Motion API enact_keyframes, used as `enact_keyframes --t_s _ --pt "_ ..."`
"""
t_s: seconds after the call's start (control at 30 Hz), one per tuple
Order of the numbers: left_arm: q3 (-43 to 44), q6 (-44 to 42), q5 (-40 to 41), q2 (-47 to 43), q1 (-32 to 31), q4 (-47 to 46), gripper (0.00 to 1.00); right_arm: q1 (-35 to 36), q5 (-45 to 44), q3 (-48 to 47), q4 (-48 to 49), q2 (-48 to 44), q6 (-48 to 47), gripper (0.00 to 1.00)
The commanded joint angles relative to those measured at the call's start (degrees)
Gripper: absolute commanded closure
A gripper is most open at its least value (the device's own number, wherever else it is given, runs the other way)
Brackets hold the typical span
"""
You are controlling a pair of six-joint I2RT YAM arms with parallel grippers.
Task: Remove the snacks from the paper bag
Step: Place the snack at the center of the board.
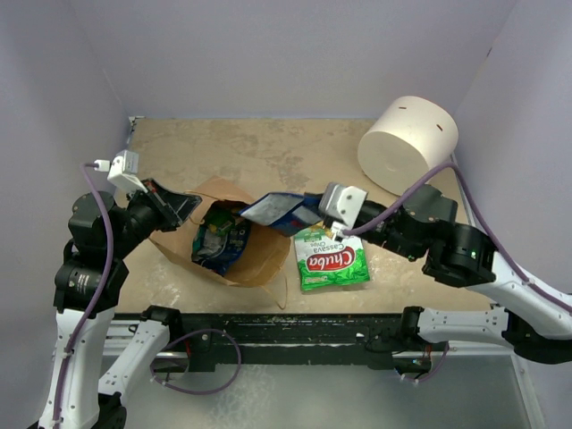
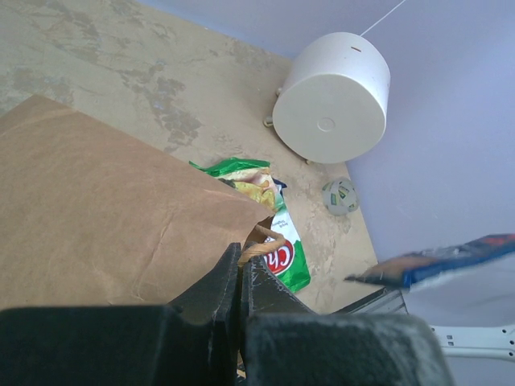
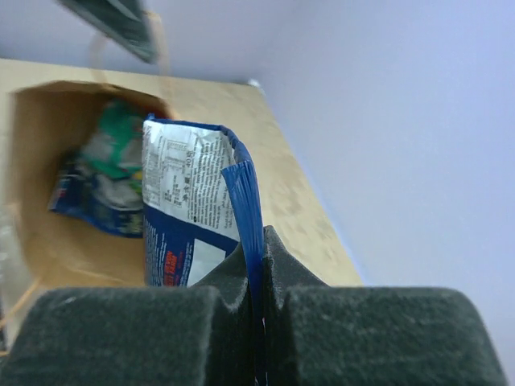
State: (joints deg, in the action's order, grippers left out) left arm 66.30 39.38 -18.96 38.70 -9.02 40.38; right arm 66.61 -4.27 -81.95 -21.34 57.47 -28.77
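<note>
The blue-and-white packet [image 1: 279, 211] is out of the paper bag [image 1: 259, 261]. It hangs just right of the bag's mouth, and my right end effector [image 3: 261, 251] is clamped on one of its edges. A green packet [image 1: 331, 257] already lies on the tabletop [image 1: 268, 152], right of the bag. The teal and blue packets [image 1: 217, 237] are inside the bag, which stands upright. My left end effector [image 2: 240, 265] is closed on the bag's handle, holding the mouth open. I judge the job about half done.
</note>
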Motion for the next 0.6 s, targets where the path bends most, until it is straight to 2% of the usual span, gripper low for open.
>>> enact_keyframes --t_s 0.0,0.07,0.13,0.23,0.3,0.4,0.57 --pt "1.3 -1.0 0.9 0.5 0.0 -2.7 1.00 0.0 -24.8 4.0 4.8 -1.6 1.5 1.00" --pt "1.4 -0.7 0.9 0.9 0.0 -2.6 1.00 -1.2 -30.1 6.2 4.1 -1.7 4.3 1.00" --pt "1.3 0.3 0.8 1.3 0.0 -2.6 1.00 -4.1 -29.2 7.8 1.8 -1.6 7.8 1.00" --pt "0.3 2.2 0.9 1.2 0.0 -3.0 1.00 -10.4 -24.0 8.7 -4.1 -0.3 9.8 1.00" --pt "-0.6 3.1 1.3 0.8 0.0 -3.5 1.00 -13.2 -20.0 9.6 -8.3 0.9 6.0 1.00" --pt "-0.3 2.6 1.7 0.5 0.0 -3.5 1.00 -13.7 -15.1 10.3 -14.6 2.3 1.8 1.00" --pt "0.6 2.1 3.6 0.7 0.0 -2.8 1.00 -13.8 -1.5 11.3 -22.2 5.1 2.5 1.00"
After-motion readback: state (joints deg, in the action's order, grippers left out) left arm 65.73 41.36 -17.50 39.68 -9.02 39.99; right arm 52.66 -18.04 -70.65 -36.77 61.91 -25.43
